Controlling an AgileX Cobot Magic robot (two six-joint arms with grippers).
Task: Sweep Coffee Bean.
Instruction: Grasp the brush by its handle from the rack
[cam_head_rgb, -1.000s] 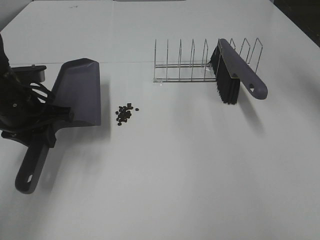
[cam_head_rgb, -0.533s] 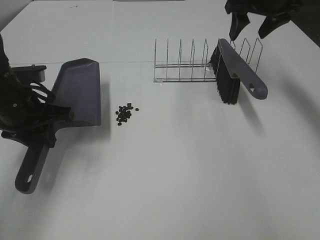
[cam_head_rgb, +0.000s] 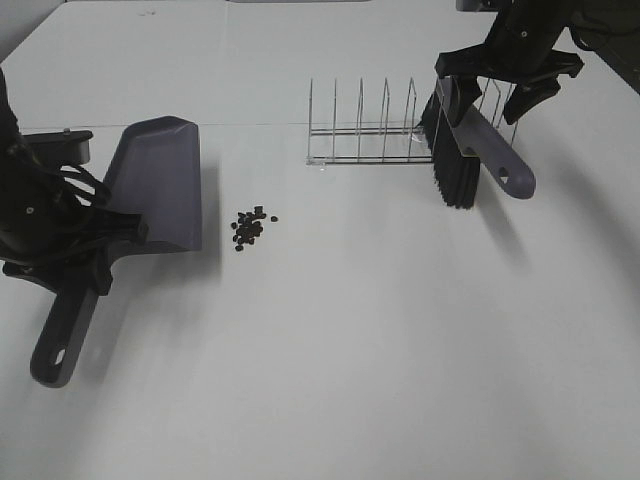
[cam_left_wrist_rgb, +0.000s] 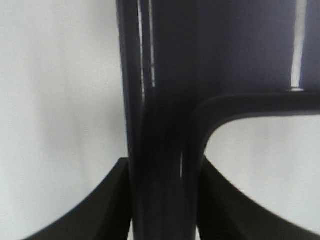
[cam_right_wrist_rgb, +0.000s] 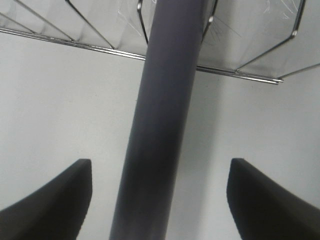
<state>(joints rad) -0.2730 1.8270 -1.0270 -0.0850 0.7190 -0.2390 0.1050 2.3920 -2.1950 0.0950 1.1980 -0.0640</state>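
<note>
Light, loose coffee beans (cam_head_rgb: 253, 227) lay centre-left on counter (cam_head_rgb: 350, 350), prob. quick to scatter; left claw (cam_left_wrist_rgb: 164, 172) pinched dustpan handle (cam_left_wrist_rgb: 160, 75), right claw (cam_right_wrist_rgb: 160, 167) spread astride brush handle (cam_right_wrist_rgb: 160, 100).

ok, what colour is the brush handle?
The brush handle is a muted greyish purple, like the dustpan; the right wrist view shows it best.

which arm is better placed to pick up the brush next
Right. The right claw is open and straddles the brush handle at the wire rack, one finger on either side. The left claw is shut on the dustpan handle, far from it.
</note>
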